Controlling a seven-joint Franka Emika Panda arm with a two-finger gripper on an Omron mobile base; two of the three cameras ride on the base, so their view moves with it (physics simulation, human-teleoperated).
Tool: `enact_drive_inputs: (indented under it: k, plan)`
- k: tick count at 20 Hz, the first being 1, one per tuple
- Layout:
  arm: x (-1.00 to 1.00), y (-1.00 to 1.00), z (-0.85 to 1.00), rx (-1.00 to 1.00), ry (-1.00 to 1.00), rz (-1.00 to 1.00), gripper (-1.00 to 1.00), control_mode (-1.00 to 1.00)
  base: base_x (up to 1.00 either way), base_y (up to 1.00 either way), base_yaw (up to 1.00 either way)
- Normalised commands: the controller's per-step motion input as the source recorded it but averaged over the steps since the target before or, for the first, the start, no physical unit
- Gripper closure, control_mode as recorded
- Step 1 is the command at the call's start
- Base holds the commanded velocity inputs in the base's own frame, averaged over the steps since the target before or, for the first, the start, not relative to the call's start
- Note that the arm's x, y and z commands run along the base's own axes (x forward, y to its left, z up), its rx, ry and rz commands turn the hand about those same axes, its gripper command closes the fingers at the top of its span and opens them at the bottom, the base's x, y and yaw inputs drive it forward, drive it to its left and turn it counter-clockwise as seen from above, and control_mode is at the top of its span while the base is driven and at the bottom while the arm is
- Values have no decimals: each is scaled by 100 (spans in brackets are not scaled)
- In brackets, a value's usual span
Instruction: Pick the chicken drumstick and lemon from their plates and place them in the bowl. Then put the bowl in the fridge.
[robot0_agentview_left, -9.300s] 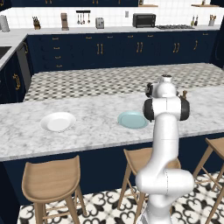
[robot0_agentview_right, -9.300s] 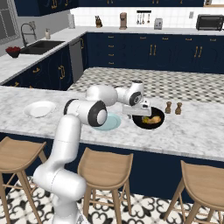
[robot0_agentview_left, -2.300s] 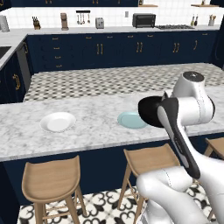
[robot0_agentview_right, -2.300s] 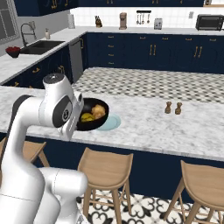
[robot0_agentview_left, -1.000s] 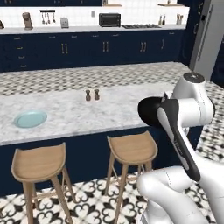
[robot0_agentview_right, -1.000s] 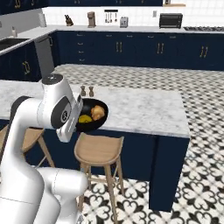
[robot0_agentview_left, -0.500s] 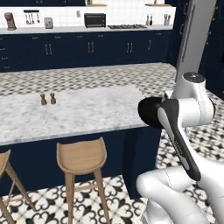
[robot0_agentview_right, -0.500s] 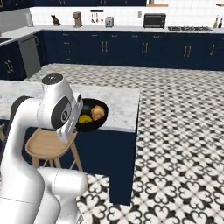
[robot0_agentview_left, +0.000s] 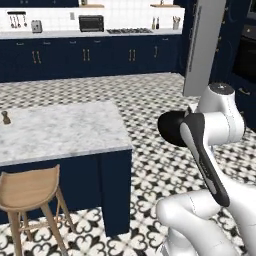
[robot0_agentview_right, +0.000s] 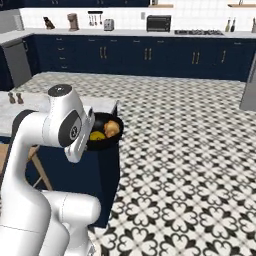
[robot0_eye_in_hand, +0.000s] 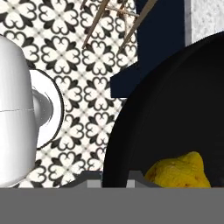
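While the white robot arm (robot0_agentview_right: 60, 125) holds it up at middle left of the right base view, the round shiny black bowl (robot0_agentview_right: 102, 134) hangs over the patterned floor (robot0_agentview_right: 190, 150), beside the marble table (robot0_agentview_left: 60, 130); the claw is shut tight on its rim; inside lie the golden-brown chicken drumstick (robot0_agentview_right: 113, 128) and the yellow lemon (robot0_agentview_right: 97, 135); the tall grey fridge (robot0_agentview_left: 202, 47) stands at upper right of the left base view.

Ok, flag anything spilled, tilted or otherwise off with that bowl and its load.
The bowl's tilt stands out. The gripper is shut on the black bowl's rim and carries it tilted well to one side beside the island. The chicken drumstick and lemon both sit inside it, nothing spilled on the floor.
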Motion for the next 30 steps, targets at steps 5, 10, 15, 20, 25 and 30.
enact_drive_inputs:
  k: [5,10,15,20,25,30]
  plan:
    - [0,0,0,0,0,0,100,100,41,-97,0]
    - [0,0,0,0,0,0,100,100,98,-64,0]
    - [0,0,0,0,0,0,100,100,100,-56,2]
    - [0,0,0,0,0,0,100,100,100,-33,1]
    - [0,0,0,0,0,0,100,100,100,-28,0]
    - [0,0,0,0,0,0,100,100,100,-32,0]
